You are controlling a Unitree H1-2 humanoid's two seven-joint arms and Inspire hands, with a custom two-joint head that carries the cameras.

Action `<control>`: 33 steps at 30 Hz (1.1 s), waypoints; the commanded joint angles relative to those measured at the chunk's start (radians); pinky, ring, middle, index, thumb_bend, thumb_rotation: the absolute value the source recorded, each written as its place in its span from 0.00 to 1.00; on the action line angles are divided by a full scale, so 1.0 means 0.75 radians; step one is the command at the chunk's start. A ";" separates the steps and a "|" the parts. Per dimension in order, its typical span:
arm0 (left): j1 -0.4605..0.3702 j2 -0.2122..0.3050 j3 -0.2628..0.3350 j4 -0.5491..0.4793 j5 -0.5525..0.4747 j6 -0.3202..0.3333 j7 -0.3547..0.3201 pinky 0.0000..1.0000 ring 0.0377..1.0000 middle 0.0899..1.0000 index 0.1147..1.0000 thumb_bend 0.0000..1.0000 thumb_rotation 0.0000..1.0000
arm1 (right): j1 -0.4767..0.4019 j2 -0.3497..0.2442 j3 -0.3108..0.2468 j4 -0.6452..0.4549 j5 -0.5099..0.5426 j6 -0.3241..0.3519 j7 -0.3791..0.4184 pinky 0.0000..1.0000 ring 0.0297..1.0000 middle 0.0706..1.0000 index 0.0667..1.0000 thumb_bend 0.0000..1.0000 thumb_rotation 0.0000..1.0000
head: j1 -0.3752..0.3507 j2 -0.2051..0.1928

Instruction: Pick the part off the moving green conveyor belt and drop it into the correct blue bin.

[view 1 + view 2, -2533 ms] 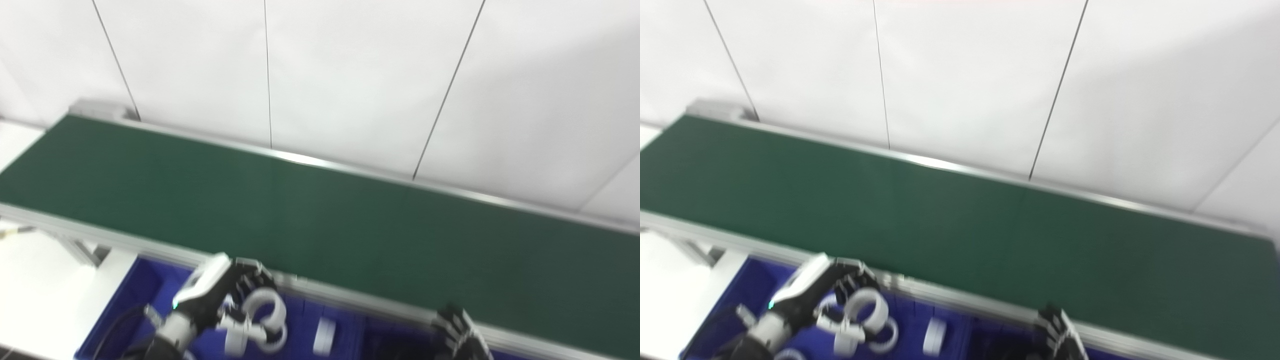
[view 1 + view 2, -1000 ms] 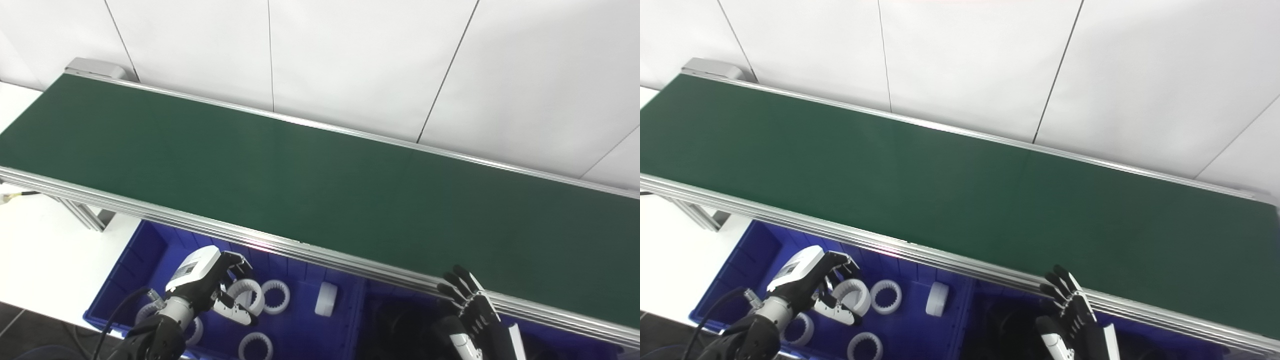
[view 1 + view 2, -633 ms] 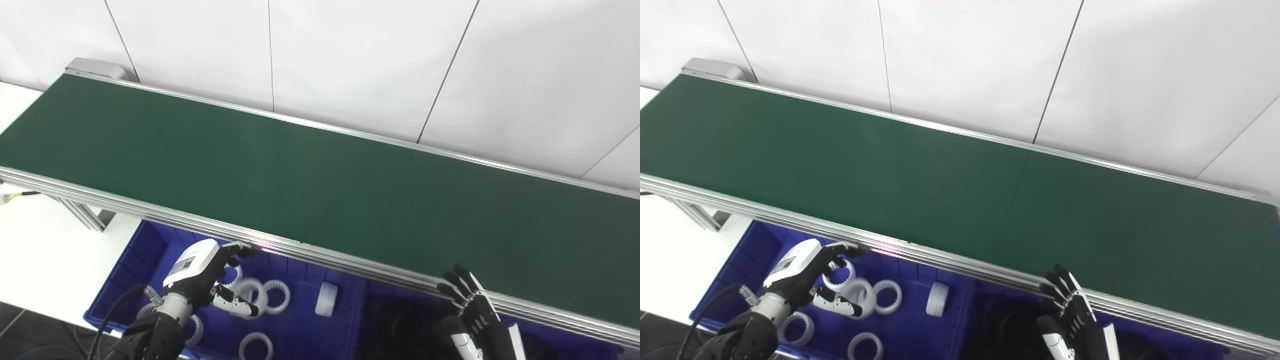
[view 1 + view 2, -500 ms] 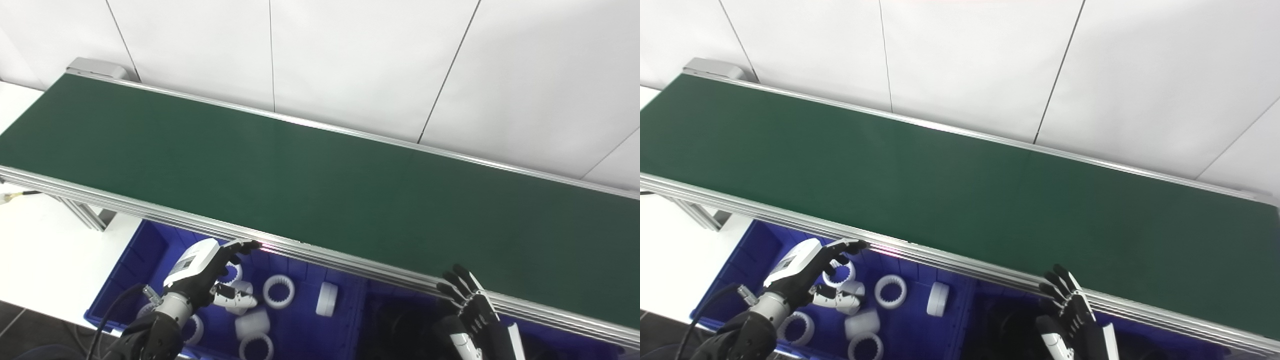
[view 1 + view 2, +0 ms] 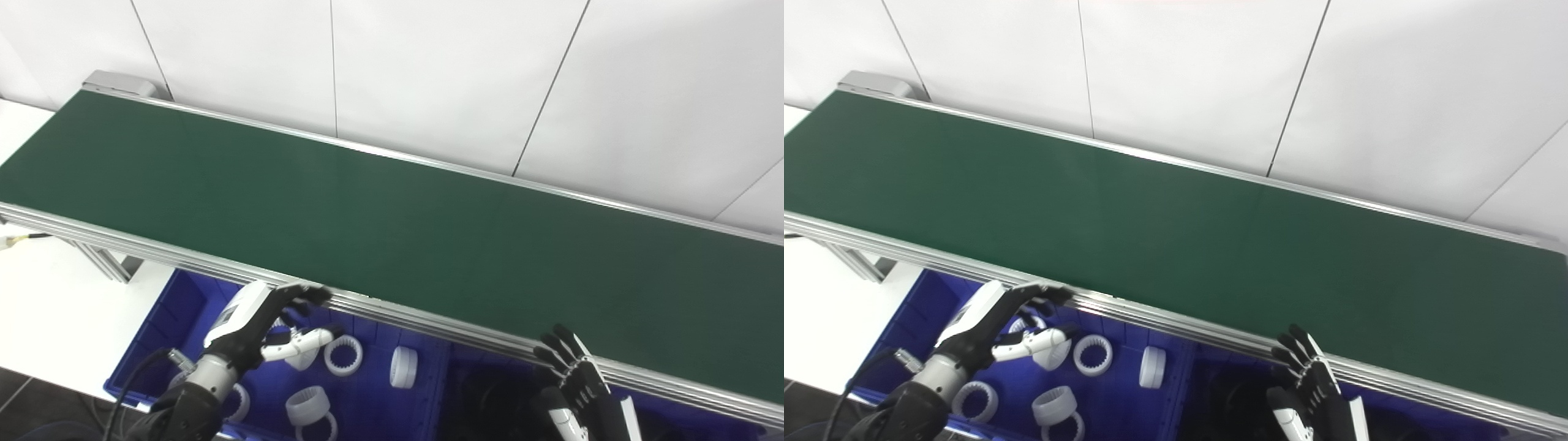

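The left hand [image 5: 254, 318] is hanging open above the left blue bin [image 5: 162, 318], fingers spread and reaching toward the belt's metal rail [image 5: 392, 313], holding nothing. A second ago it was curled around a white ring; that ring [image 5: 305, 405] is now lying loose among the other rings [image 5: 343, 354] on the bin floor, so the drop looks done and this part is sorted. The hand is also sitting a little higher and nearer the rail than half a second back, which suggests it is getting ready for the next pick.

The rings are white, hard-looking plastic, with toothed inner edges; one thicker white disc [image 5: 399, 367] is standing on its edge. The bin is glossy moulded plastic with ribbed walls.

The green belt [image 5: 392, 226] is matte, smooth and carrying no part anywhere in view, framed by ridged aluminium.

The right hand [image 5: 579, 386] is waiting open, fingers upright and slightly apart, just below the rail over the dark right bin [image 5: 1421, 422].
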 commanded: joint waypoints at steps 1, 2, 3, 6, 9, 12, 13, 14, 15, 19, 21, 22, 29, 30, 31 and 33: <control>-0.024 -0.041 -0.018 -0.038 -0.107 -0.104 0.028 0.57 0.64 0.71 0.73 0.73 0.75 | -0.006 0.013 0.010 -0.019 -0.009 -0.032 0.004 0.72 0.80 0.84 0.89 0.62 0.63 | -0.030 -0.002; -0.027 -0.061 -0.028 -0.032 -0.165 -0.121 0.014 0.58 0.65 0.72 0.73 0.73 0.73 | -0.006 0.015 0.013 -0.021 -0.009 -0.029 0.004 0.71 0.80 0.84 0.88 0.62 0.63 | -0.030 -0.002; -0.029 -0.075 -0.040 -0.024 -0.216 -0.137 -0.004 0.59 0.66 0.72 0.74 0.73 0.71 | -0.005 0.019 0.018 -0.023 -0.005 -0.025 0.006 0.71 0.79 0.83 0.88 0.62 0.63 | -0.064 -0.004; -0.024 -0.105 -0.087 0.001 -0.341 -0.173 -0.047 0.61 0.69 0.75 0.76 0.74 0.72 | -0.007 0.028 0.035 -0.017 -0.011 -0.035 0.008 0.71 0.80 0.84 0.88 0.63 0.64 | -0.121 -0.010; -0.014 -0.121 -0.141 0.018 -0.415 -0.173 -0.079 0.63 0.71 0.78 0.79 0.78 0.76 | -0.004 0.041 0.048 -0.015 -0.054 -0.035 -0.007 0.70 0.79 0.83 0.88 0.62 0.65 | -0.167 -0.017; -0.007 -0.138 -0.165 0.062 -0.463 -0.195 -0.080 0.64 0.73 0.79 0.81 0.76 0.74 | 0.006 0.059 0.056 -0.025 -0.083 -0.024 -0.021 0.70 0.79 0.83 0.87 0.61 0.64 | -0.225 -0.024; -0.006 -0.144 -0.168 0.083 -0.484 -0.205 -0.079 0.66 0.74 0.80 0.82 0.76 0.73 | 0.010 0.065 0.057 -0.028 -0.089 -0.024 -0.025 0.70 0.79 0.83 0.87 0.61 0.64 | -0.230 -0.024; -0.009 -0.152 -0.166 0.124 -0.515 -0.233 -0.081 0.67 0.75 0.82 0.83 0.77 0.72 | 0.015 0.071 0.059 -0.032 -0.096 -0.019 -0.028 0.71 0.79 0.83 0.87 0.62 0.65 | -0.258 -0.027; -0.012 -0.157 -0.164 0.152 -0.536 -0.254 -0.082 0.68 0.76 0.82 0.83 0.77 0.71 | 0.019 0.076 0.060 -0.035 -0.100 -0.016 -0.030 0.71 0.79 0.83 0.87 0.62 0.65 | -0.258 -0.027; -0.038 -0.172 -0.148 0.274 -0.621 -0.311 -0.097 0.71 0.77 0.83 0.84 0.79 0.73 | 0.029 0.095 0.059 -0.042 -0.130 -0.002 -0.038 0.71 0.79 0.83 0.87 0.64 0.68 | -0.308 -0.031; -0.051 -0.171 -0.143 0.321 -0.638 -0.336 -0.104 0.71 0.77 0.83 0.84 0.79 0.73 | 0.034 0.100 0.060 -0.044 -0.138 0.003 -0.039 0.72 0.79 0.83 0.87 0.64 0.68 | -0.337 -0.035; -0.058 -0.167 -0.138 0.344 -0.651 -0.345 -0.109 0.71 0.77 0.83 0.83 0.78 0.72 | 0.035 0.102 0.061 -0.043 -0.140 0.003 -0.039 0.72 0.79 0.83 0.87 0.64 0.68 | -0.338 -0.036; -0.081 -0.165 -0.098 0.435 -0.739 -0.399 -0.125 0.71 0.77 0.80 0.79 0.82 0.63 | 0.030 0.113 0.074 -0.032 -0.167 0.001 -0.055 0.72 0.80 0.84 0.88 0.63 0.68 | -0.374 -0.053; -0.080 -0.166 -0.095 0.435 -0.739 -0.401 -0.123 0.71 0.77 0.79 0.79 0.83 0.62 | 0.030 0.114 0.076 -0.031 -0.172 0.000 -0.057 0.72 0.80 0.84 0.88 0.63 0.68 | -0.375 -0.053; -0.077 -0.167 -0.092 0.433 -0.742 -0.402 -0.122 0.71 0.76 0.79 0.79 0.83 0.61 | 0.029 0.116 0.079 -0.029 -0.176 -0.002 -0.059 0.72 0.80 0.84 0.88 0.62 0.69 | -0.381 -0.054; -0.073 -0.169 -0.084 0.434 -0.746 -0.415 -0.120 0.72 0.77 0.79 0.79 0.82 0.58 | 0.029 0.121 0.084 -0.028 -0.181 -0.001 -0.063 0.72 0.80 0.84 0.88 0.63 0.70 | -0.387 -0.056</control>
